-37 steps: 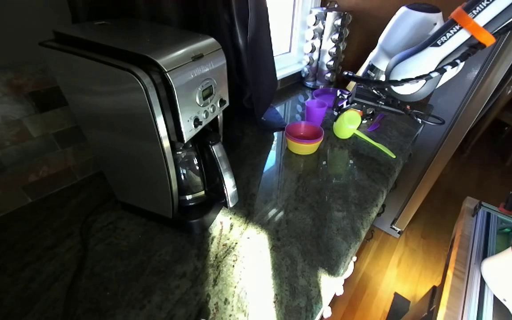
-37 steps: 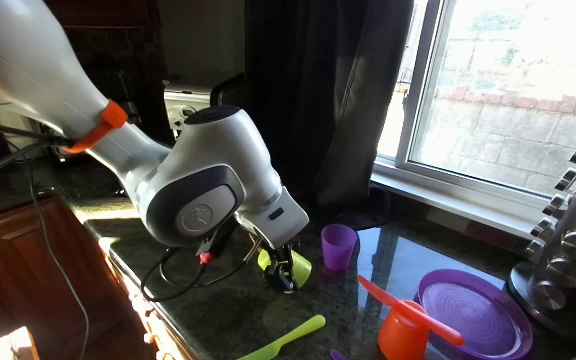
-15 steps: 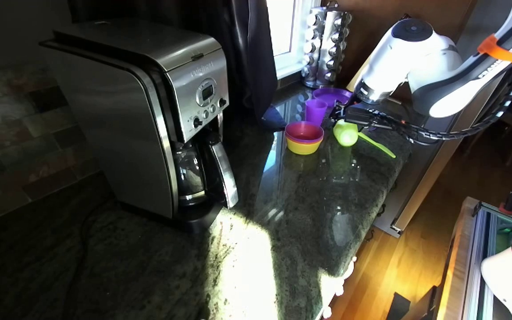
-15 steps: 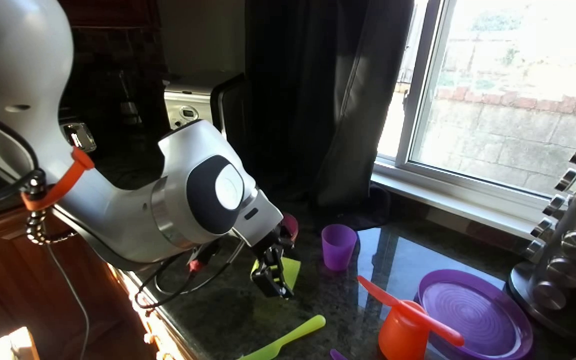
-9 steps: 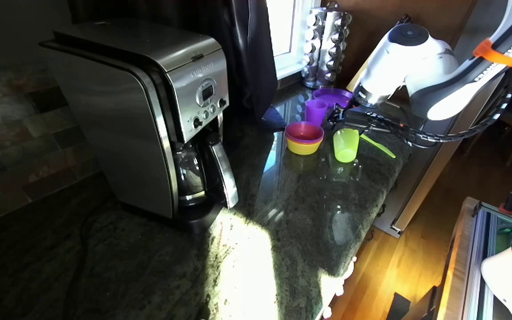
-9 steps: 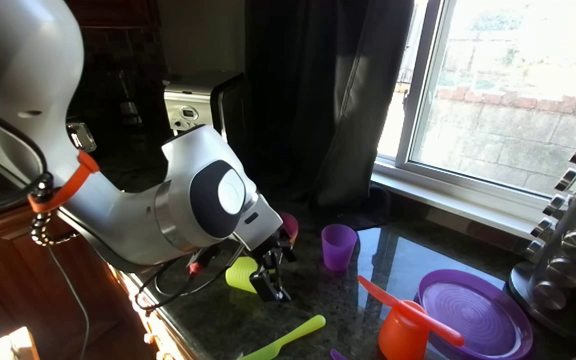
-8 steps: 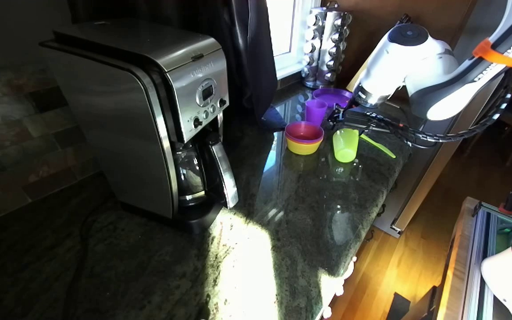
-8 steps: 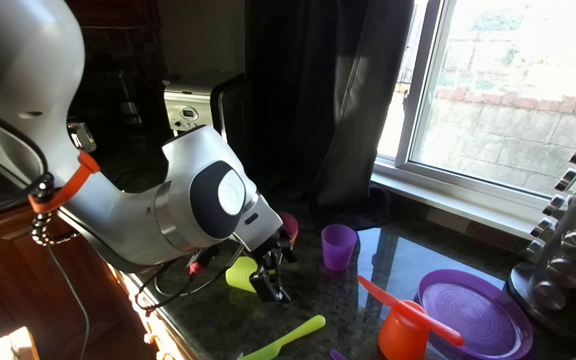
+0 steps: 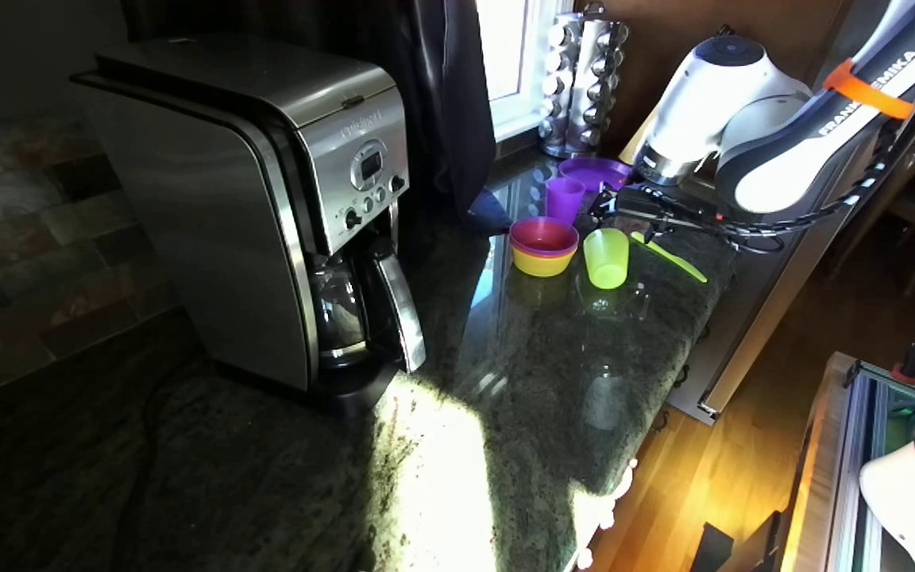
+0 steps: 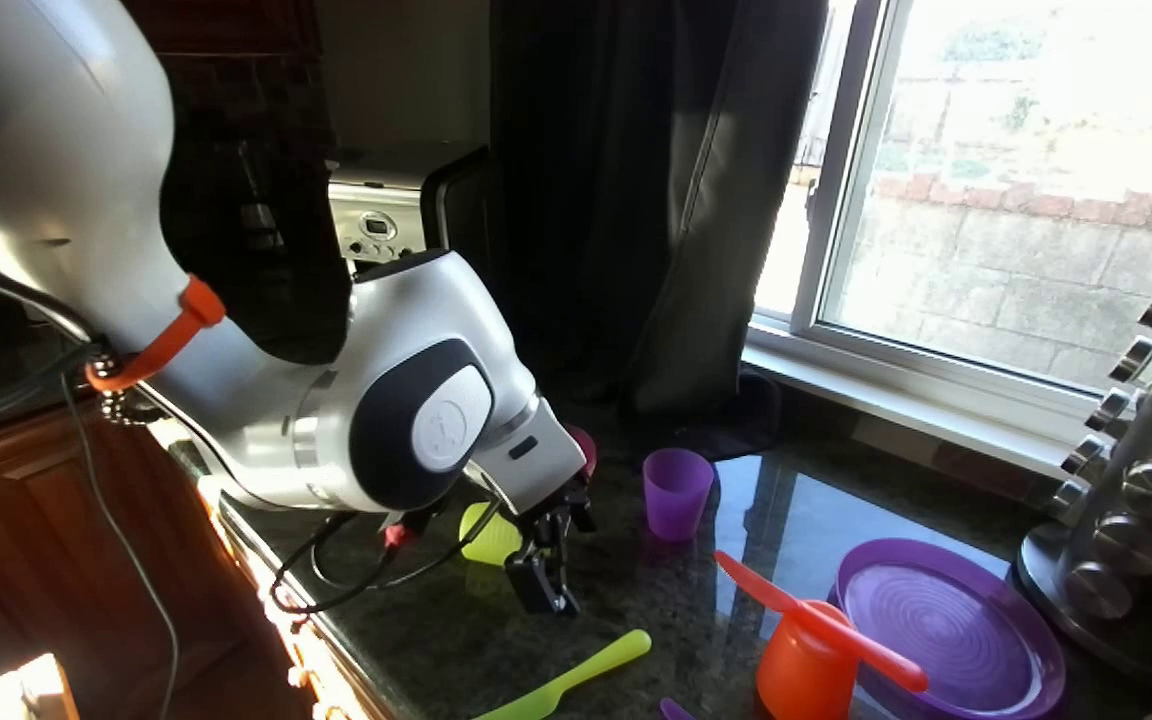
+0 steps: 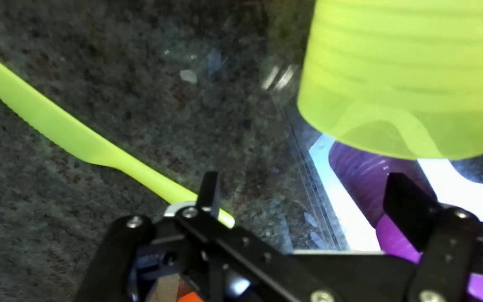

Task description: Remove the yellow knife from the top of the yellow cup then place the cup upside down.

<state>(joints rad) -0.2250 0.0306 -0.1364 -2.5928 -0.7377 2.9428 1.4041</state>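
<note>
The yellow cup [image 9: 607, 260] lies on its side on the dark countertop, base toward the coffee maker, beside the stacked bowls. It shows partly behind the arm's cables in an exterior view [image 10: 489, 537] and large at the upper right in the wrist view [image 11: 401, 75]. The yellow knife [image 10: 581, 677] lies flat on the counter, apart from the cup; it crosses the left of the wrist view [image 11: 78, 136], its handle end behind one finger. My gripper [image 11: 308, 193] is open and empty above the counter, near the cup's open rim and apart from it [image 10: 573, 565].
Stacked bowls [image 9: 543, 248] and an upright purple cup [image 10: 676, 497] stand close by. An orange vessel [image 10: 804, 672] with an orange knife [image 10: 861, 645] across its top, a purple plate [image 10: 946, 625] and a spice rack [image 10: 1151, 490] stand farther off. The coffee maker [image 9: 251, 199] is large in an exterior view.
Earlier the gripper held the cup tilted; it opened and the cup came down on the counter. In the last half second the cup shifted slightly toward the bowls and the arm moved slightly.
</note>
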